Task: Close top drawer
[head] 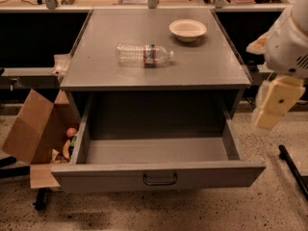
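Observation:
The top drawer point(159, 174) of the grey metal cabinet is pulled far out toward me and is empty inside. Its tall plain front panel carries one small dark bail handle point(160, 179) at the centre. My gripper point(272, 107) hangs at the right edge of the view, to the right of the cabinet and above the drawer's right front corner, not touching it. The white arm point(288, 37) rises above it.
A clear plastic water bottle point(143, 54) lies on its side on the cabinet top point(96, 71); a white bowl point(187, 30) stands behind it to the right. An open cardboard box point(33, 129) with items sits left of the drawer. A dark bar point(293, 170) lies on the floor at right.

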`<state>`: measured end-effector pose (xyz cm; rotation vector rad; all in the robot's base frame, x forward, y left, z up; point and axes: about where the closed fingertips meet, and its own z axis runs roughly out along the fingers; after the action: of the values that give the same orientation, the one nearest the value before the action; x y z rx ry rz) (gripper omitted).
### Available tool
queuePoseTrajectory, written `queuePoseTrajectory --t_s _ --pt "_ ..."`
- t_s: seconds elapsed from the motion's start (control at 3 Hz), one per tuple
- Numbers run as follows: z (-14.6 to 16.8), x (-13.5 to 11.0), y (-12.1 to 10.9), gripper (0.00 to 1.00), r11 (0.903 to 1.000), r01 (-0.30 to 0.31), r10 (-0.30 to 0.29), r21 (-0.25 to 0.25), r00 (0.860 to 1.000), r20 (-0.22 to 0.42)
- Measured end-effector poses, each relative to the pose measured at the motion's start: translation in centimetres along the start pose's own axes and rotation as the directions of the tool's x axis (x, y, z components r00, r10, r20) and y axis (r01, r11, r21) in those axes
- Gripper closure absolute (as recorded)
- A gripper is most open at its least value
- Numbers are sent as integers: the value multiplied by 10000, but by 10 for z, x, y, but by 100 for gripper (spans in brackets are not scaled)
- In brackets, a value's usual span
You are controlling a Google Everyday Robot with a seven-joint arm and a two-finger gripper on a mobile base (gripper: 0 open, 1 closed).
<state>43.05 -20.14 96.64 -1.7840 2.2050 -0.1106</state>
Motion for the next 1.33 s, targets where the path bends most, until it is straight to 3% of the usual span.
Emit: queuePoseTrajectory --t_s 0.33,0.67,1.0,1.33 --pt "44 -14 38 9 9935 840 -845 -770 9964 -36" --pt "98 -14 82 23 9768 1256 -1228 -1732 9921 268" --pt "156 2 126 45 9593 1060 -946 -2617 9940 557" --pt "218 27 169 69 9371 390 -195 -3469 9980 595"
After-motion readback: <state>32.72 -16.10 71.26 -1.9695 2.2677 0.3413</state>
